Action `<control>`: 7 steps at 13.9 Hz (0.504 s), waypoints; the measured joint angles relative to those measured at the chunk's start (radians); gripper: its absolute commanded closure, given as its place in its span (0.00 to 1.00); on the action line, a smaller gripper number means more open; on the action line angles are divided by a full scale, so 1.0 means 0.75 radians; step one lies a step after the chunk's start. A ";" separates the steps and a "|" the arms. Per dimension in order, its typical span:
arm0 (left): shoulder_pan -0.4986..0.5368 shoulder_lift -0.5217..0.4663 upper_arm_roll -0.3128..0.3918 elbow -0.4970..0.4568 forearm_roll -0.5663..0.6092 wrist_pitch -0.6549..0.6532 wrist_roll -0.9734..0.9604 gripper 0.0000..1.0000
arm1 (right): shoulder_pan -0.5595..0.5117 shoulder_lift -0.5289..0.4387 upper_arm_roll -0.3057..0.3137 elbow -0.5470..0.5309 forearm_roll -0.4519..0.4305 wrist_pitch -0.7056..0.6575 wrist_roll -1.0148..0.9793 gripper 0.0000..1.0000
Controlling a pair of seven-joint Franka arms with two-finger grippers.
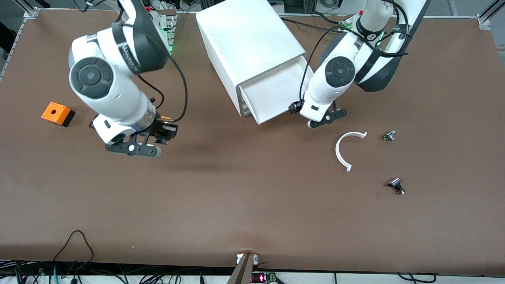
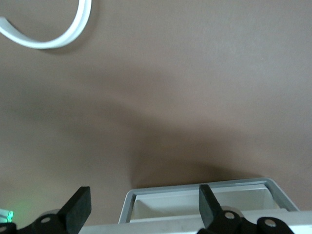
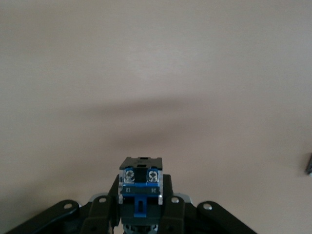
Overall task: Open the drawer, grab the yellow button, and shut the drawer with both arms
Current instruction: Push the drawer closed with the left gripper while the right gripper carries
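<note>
Two steps look done, one left: drawer (image 1: pixel 272 96) of the white cabinet (image 1: pixel 252 51) is pulled out, and the button (image 3: pixel 140 187) sits clamped in the right gripper (image 1: pixel 156 144), jaws pinched tight on its black-and-blue body; cap isn't visible from the wrist cam. That gripper hangs over bare table (image 1: pixel 236 197) toward the right arm's end, well apart from the cabinet. Left gripper (image 1: pixel 327 117) is just beside the drawer's open front edge, on the left arm's side, fingers (image 2: pixel 80 209) spread wide w/ nothing between them; left wrist cam shows the drawer rim and an empty-looking tray corner right under it. So step in hand, as I judge it: closing the drawer. Next move prob. calls for the left gripper to get squarely in front of the drawer face and push it straight back into the cabinet, while the right arm holds the button clear or sets it down; an off-centre push could skew the tray or shove the whole cabinet. Count: 2 arms, 1 cabinet w/ 1 drawer seen open (lower ones not visible from above), 1 button, 1 orange cube w/ hole (image 1: pixel 57 113) near the right arm's end, 1 white curved strip (image 1: pixel 343 152) nearer the front cam than the cabinet, 2 small black-and-silver parts, one (image 1: pixel 389 135) beside the strip, one (image 1: pixel 397 185) nearer the cam.
</note>
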 measured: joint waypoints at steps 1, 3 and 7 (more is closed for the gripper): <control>0.000 -0.001 -0.013 -0.004 0.000 -0.010 -0.017 0.02 | -0.001 -0.002 -0.026 -0.032 0.000 0.021 -0.039 1.00; 0.004 -0.004 -0.046 -0.004 0.000 -0.068 -0.030 0.02 | -0.002 -0.015 -0.070 -0.114 0.000 0.097 -0.115 1.00; 0.001 -0.006 -0.154 -0.011 -0.005 -0.115 -0.130 0.02 | -0.004 -0.070 -0.162 -0.392 0.000 0.377 -0.299 1.00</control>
